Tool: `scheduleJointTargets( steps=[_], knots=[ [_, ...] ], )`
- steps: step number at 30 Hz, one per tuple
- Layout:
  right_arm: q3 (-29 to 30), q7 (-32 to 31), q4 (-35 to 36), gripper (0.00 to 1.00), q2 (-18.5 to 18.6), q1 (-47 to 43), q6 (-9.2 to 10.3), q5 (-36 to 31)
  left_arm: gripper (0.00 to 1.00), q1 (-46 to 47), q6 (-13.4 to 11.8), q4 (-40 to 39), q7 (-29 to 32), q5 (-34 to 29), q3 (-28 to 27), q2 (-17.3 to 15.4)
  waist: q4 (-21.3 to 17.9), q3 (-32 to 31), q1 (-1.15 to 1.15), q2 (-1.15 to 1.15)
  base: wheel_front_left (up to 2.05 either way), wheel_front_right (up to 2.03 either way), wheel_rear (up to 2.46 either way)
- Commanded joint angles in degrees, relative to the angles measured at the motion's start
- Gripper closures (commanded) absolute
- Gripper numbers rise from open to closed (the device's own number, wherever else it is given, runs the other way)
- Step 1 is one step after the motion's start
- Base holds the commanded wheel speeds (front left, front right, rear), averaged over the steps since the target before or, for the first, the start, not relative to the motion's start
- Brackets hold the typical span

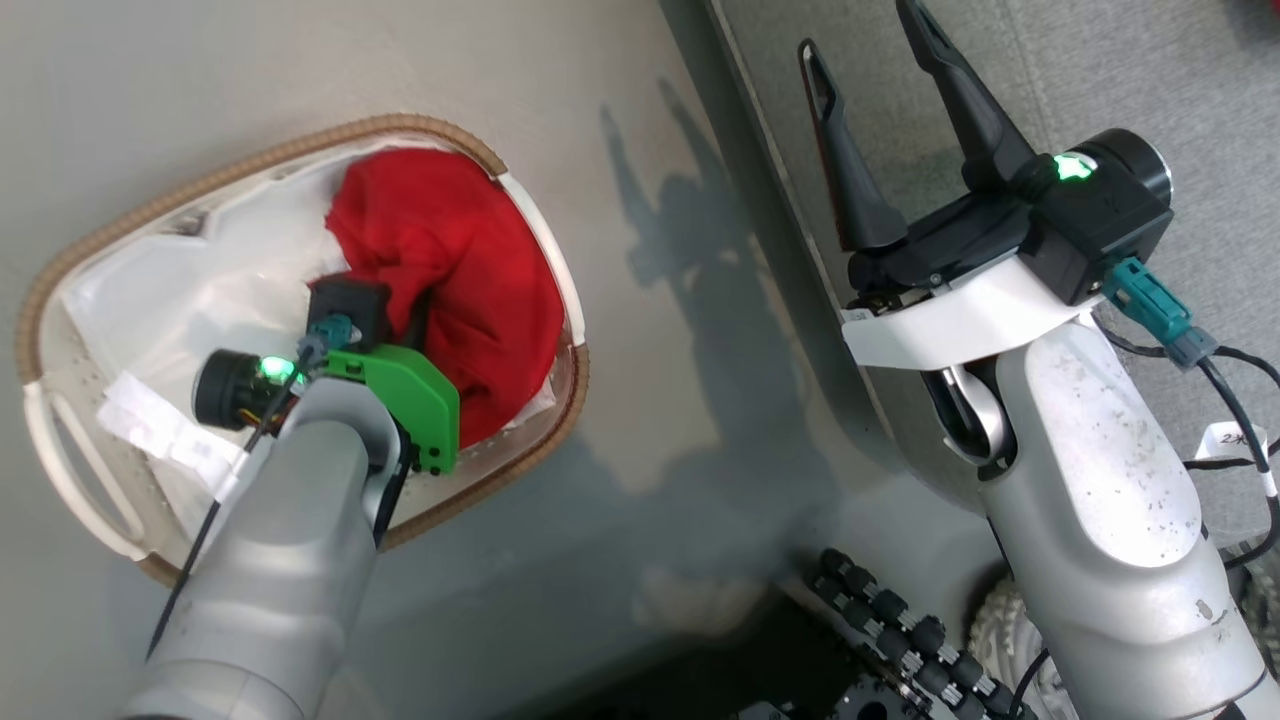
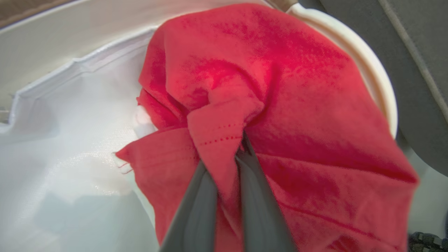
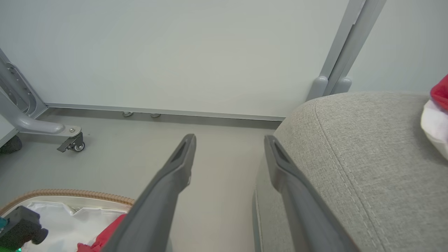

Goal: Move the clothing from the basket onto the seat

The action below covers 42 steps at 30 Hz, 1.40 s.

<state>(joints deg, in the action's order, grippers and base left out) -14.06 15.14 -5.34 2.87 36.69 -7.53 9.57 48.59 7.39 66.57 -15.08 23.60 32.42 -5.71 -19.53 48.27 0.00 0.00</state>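
The left gripper (image 2: 227, 154) is pinched on a fold of the red clothing (image 1: 450, 260) in the basket (image 1: 300, 150), so I'd lift straight up clear of the rim before swinging to the seat (image 1: 1150, 80), where the right gripper (image 1: 857, 27) hovers spread.

Bunched red clothing (image 1: 440, 260) lies in the white, brown-rimmed basket (image 1: 150, 300), a fold pinched in the left pincer (image 2: 225, 157). The grey seat (image 1: 1100, 60) stands just beside the basket
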Motion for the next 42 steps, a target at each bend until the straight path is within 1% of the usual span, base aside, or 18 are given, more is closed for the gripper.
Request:
scheduleJointTargets(
  steps=[1, 10, 17, 23, 35, 42],
  knots=[
    [0.08, 0.01, -0.56, 0.0, 0.16, -1.07, 0.08, -0.25, 1.0, -1.56, 0.17, -0.9, -0.06, 0.27, -0.01, 0.04, 1.65, -4.33, 0.0, 0.0, 0.0, 0.0, 0.0],
    [0.54, 0.0, -3.89, 0.0, 0.19, -3.82, 0.08, -1.46, 1.0, -8.18, 0.17, -8.32, -0.07, 1.58, -1.99, 0.93, 5.22, -13.99, 0.0, 0.0, 0.0, 0.0, 0.0],
    [1.07, 0.0, -6.09, 0.0, 0.2, -6.56, 0.08, -1.91, 1.0, -13.56, 0.08, -14.77, -0.08, -0.62, -5.42, 1.25, 8.03, -21.45, 0.0, 0.0, 0.0, 0.0, 0.0],
    [1.35, 0.0, -7.78, 0.0, 0.32, -9.53, 0.08, -2.4, 1.0, -18.15, 0.09, -19.88, -0.09, -1.97, -8.71, 1.66, 9.66, -27.47, 0.0, 0.0, 0.0, 0.0, 0.0],
    [-0.29, 0.0, -10.69, 0.0, 1.62, -15.37, 0.08, -1.47, 1.0, -23.26, 0.07, -31.62, -0.09, -5.33, -15.07, 2.24, 12.28, -36.44, 0.0, 0.0, 0.0, 0.0, 0.0],
    [-2.0, 0.0, -12.33, 0.0, 2.01, -18.57, 0.08, -0.71, 1.0, -23.84, 0.1, -38.89, -0.08, -6.76, -17.41, 2.53, 13.01, -40.64, 0.0, 0.0, 0.0, 0.0, 0.0]
  ],
)
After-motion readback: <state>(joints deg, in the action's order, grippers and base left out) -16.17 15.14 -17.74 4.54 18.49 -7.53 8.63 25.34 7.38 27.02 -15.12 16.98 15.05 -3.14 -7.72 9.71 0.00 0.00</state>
